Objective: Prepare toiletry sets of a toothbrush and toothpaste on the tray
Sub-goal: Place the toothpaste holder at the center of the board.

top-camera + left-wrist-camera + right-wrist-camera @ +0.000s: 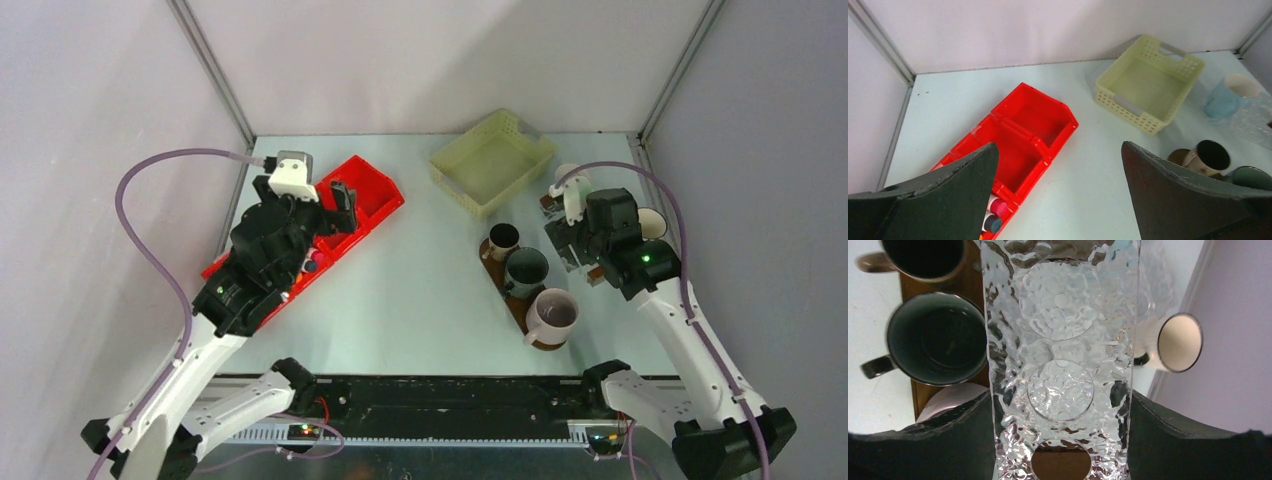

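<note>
Right pincer is clamped on one clear rippled plate above the tray, where three are lined up, dark brown mug, dark green mug, mauve-grey mug, on the tabletop, while left pincer is held wide open and empty over one red bin.

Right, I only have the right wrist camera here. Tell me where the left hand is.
Observer: The left hand hovers above the red bin, open, holding nothing.
Operator: Give me the bin's contents.
Observer: Small pink and dark blue pieces in its nearest visible compartment; the two farther ones look bare.
Operator: Now tell me what stands farthest back.
Observer: A pale yellow mesh basket, nothing in it.
</note>
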Robot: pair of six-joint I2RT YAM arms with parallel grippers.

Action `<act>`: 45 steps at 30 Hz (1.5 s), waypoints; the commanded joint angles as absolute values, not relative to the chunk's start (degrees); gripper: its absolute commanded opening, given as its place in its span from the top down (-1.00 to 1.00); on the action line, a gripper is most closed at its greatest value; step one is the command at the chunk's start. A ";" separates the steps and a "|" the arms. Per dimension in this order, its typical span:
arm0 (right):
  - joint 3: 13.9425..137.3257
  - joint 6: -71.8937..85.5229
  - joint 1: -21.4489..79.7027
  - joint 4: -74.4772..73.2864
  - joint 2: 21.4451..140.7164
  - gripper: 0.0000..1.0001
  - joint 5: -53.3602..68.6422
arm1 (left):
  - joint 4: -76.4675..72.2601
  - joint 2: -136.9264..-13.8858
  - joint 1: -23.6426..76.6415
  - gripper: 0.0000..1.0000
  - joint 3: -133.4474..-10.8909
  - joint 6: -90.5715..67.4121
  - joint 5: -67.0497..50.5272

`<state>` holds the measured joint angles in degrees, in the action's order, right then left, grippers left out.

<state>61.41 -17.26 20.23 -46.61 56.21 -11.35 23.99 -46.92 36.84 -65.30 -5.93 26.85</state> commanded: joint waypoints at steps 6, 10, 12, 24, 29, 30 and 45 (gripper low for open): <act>52.02 -15.68 10.92 -36.56 56.31 0.99 -4.08 | 18.65 -43.25 33.40 -0.99 -58.49 -2.35 29.32; 48.60 -16.86 10.15 -32.66 57.43 0.96 -2.68 | 18.01 -42.52 32.44 -0.99 -56.71 -1.41 29.80; 47.04 -17.41 9.63 -30.64 58.17 0.94 -2.38 | 17.79 -42.25 31.78 -0.99 -56.00 -1.10 29.52; 42.33 -19.66 7.52 -22.99 61.86 0.58 1.34 | 16.96 -41.06 28.70 -0.99 -54.45 -0.69 27.75; 41.99 -19.78 5.56 -21.27 64.24 0.50 2.95 | 16.60 -41.12 28.28 -0.99 -54.21 -0.70 27.27; 41.98 -19.82 5.41 -21.10 64.97 0.48 3.40 | 16.61 -41.06 28.12 -0.99 -54.14 -0.66 27.12; 41.76 -20.48 4.40 -20.60 69.20 -0.06 4.18 | 16.10 -41.15 27.25 -0.99 -53.55 -0.27 26.38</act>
